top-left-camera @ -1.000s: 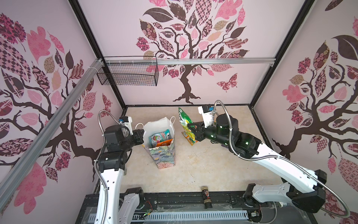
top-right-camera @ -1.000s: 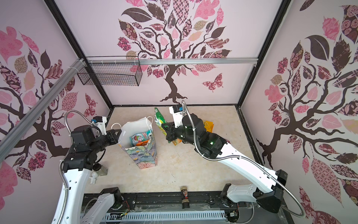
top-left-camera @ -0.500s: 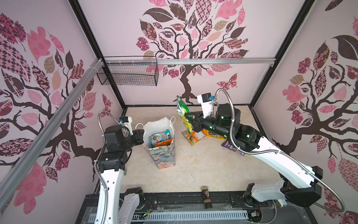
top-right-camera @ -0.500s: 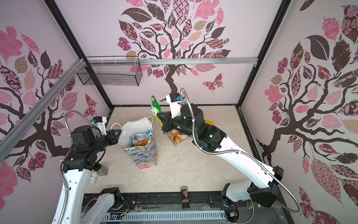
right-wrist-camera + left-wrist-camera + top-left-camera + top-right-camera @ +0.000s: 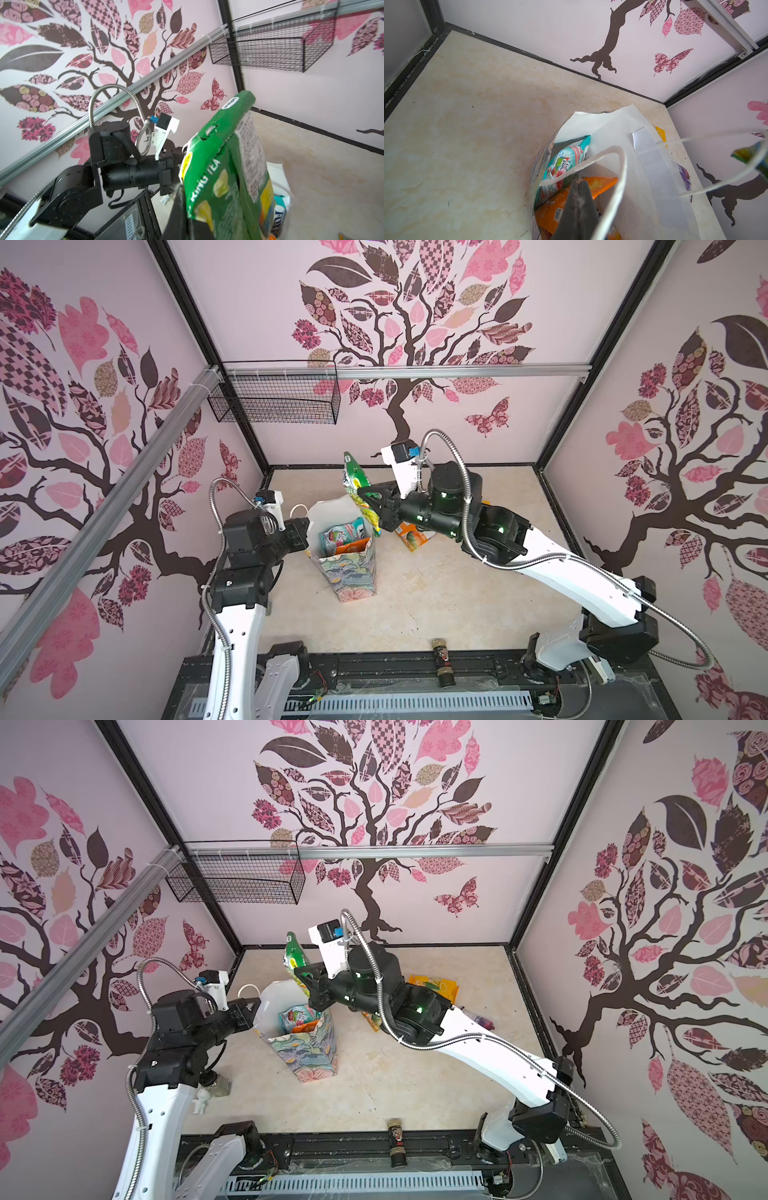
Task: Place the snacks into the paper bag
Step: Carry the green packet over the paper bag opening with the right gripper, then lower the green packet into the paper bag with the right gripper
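The green packet [image 5: 356, 485] is up! A second ago it hung low, to the right of the paper bag [image 5: 353, 576]. Now it has risen and swung left, and it stands on end with its lower tip at the bag's right rim. Not in yet, we reckon, but close. The right hand [image 5: 369, 501] is clamped on the packet's middle. The left hand [image 5: 302, 531] has not budged: it is closed on the bag's left rim, holding the mouth wide. Inside we see a teal packet [image 5: 338, 533] and an orange packet [image 5: 353, 546]. Out on the bench [image 5: 415, 605], right of the bag, a yellow-orange packet [image 5: 432, 986] and a purple packet [image 5: 478, 1020] wait.
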Motion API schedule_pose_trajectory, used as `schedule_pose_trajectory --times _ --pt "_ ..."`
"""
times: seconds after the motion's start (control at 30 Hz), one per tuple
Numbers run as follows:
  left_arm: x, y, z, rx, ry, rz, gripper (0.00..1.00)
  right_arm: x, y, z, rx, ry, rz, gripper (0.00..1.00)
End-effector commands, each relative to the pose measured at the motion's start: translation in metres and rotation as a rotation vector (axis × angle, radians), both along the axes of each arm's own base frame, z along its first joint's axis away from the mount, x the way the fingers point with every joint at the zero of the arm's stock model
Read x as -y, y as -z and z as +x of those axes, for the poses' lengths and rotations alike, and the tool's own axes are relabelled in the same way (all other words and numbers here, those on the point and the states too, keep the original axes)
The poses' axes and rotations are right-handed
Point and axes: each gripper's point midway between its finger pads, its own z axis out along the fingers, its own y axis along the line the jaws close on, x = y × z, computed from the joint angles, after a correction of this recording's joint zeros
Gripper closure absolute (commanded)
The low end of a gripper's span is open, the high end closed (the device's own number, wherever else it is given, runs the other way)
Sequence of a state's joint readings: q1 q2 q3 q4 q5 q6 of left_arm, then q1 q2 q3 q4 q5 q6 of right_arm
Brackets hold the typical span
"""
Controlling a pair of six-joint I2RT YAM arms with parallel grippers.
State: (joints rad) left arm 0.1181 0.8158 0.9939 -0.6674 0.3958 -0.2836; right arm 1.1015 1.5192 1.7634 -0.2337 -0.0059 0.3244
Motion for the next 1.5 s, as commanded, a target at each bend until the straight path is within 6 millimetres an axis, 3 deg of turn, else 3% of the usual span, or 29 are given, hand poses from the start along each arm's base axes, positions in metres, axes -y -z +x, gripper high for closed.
schedule_pose_trajectory --times 0.0,0.23,0.73,0.9,1.47 --pt "-0.003 0.005 0.0 0.004 -0.009 0.011 0.95 -0.008 -0.035 -0.023 0.117 -0.044 0.08 1.0" --pt "-0.003 0.004 0.0 0.005 -0.011 0.013 0.95 -0.016 -0.03 -0.036 0.143 -0.077 0.093 1.0" --pt "-0.006 0.001 -0.002 0.015 -0.028 0.026 0.94 -0.05 0.019 -0.023 0.114 -0.083 0.007 1.0" --pt "-0.005 0.001 -0.002 0.017 -0.025 0.022 0.94 -0.057 0.027 -0.021 0.123 -0.086 0.022 1.0" --pt "-0.001 0.002 -0.001 0.014 0.001 0.007 0.93 -0.085 0.06 0.012 0.12 -0.053 0.009 1.0"
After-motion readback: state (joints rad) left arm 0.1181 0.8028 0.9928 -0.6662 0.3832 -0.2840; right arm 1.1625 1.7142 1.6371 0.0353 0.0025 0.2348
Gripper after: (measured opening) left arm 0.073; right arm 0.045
